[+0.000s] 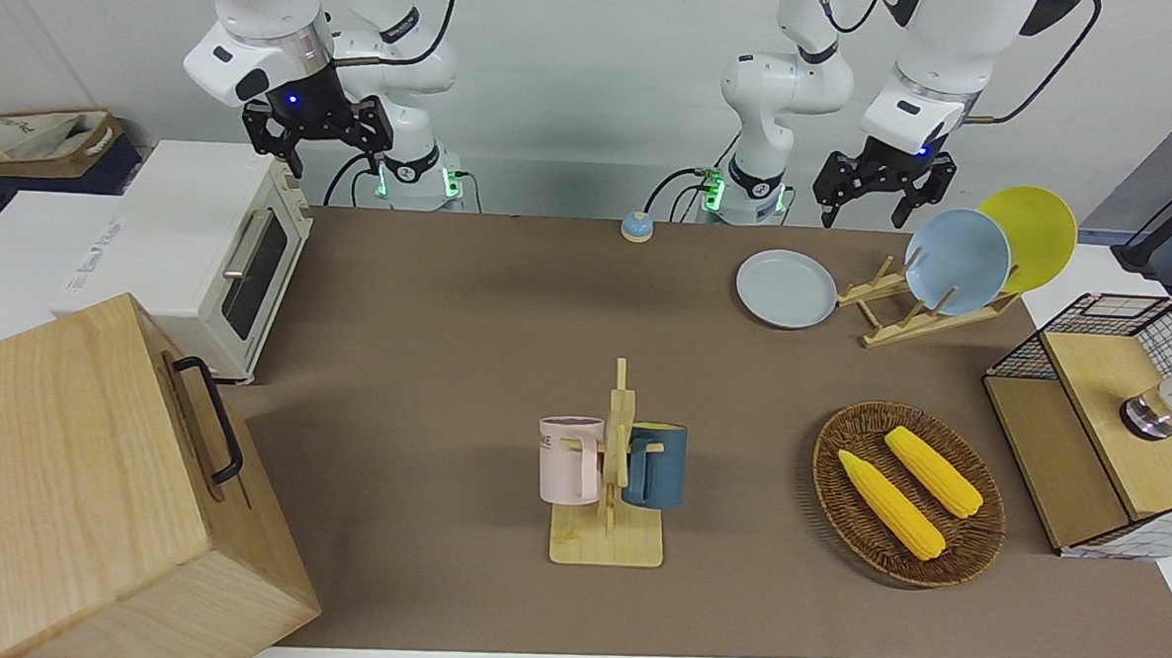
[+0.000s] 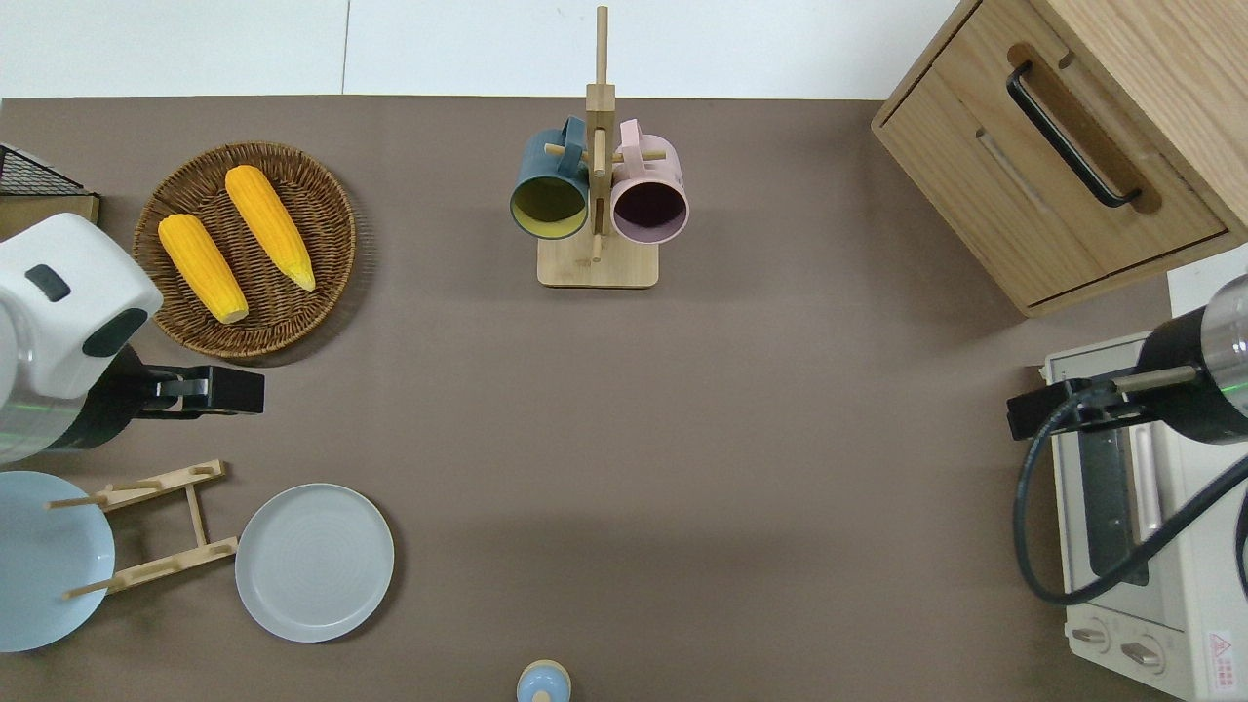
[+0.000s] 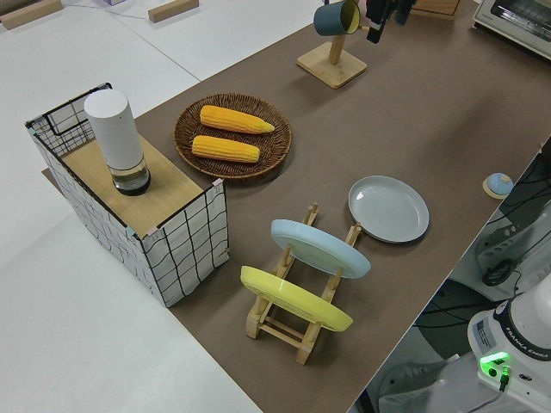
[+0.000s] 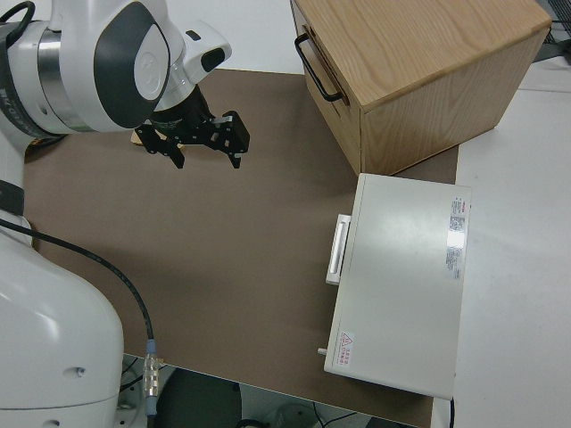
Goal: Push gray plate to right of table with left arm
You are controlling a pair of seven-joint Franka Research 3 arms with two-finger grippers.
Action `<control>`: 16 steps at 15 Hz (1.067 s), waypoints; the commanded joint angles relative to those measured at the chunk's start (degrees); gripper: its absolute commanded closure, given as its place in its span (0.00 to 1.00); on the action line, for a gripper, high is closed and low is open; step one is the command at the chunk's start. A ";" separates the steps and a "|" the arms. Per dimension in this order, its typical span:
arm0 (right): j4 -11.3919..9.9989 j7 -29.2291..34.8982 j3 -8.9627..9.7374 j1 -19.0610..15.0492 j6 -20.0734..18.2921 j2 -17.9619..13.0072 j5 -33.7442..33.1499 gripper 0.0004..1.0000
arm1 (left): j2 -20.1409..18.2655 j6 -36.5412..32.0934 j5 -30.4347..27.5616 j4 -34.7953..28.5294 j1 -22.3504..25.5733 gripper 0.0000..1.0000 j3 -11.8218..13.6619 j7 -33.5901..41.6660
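Observation:
The gray plate (image 1: 786,288) lies flat on the brown table (image 1: 446,362) near the robots' edge, beside the wooden plate rack; it also shows in the overhead view (image 2: 314,563) and the left side view (image 3: 388,209). My left gripper (image 1: 865,215) is open and empty, up in the air. In the overhead view my left gripper (image 2: 210,390) is over the bare table between the wicker basket and the plate rack, apart from the gray plate. My right gripper (image 1: 331,155) is open, empty and parked; it also shows in the right side view (image 4: 205,160).
A plate rack (image 1: 908,313) holds a sky-blue plate (image 1: 957,261) and a yellow plate (image 1: 1035,235). A wicker basket (image 1: 837,478) holds two corn cobs. A mug rack (image 1: 611,488), a small bell (image 1: 636,226), a toaster oven (image 1: 213,253), a wooden cabinet (image 1: 94,486) and a wire crate (image 1: 1105,441) stand around.

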 commanded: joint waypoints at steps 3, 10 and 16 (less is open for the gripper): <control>0.53 0.66 0.92 -1.07 -0.89 -0.14 0.25 0.02 | -0.40 -2.37 0.27 0.43 0.13 0.00 -0.25 -0.40; 0.53 0.66 0.92 -1.07 -0.89 -0.14 0.25 0.02 | -7.84 -0.02 0.27 -9.37 0.13 0.00 -0.25 0.74; 0.53 0.66 0.92 -1.07 -0.89 -0.14 0.25 0.02 | -18.32 6.58 0.18 -27.06 0.39 0.01 1.85 11.44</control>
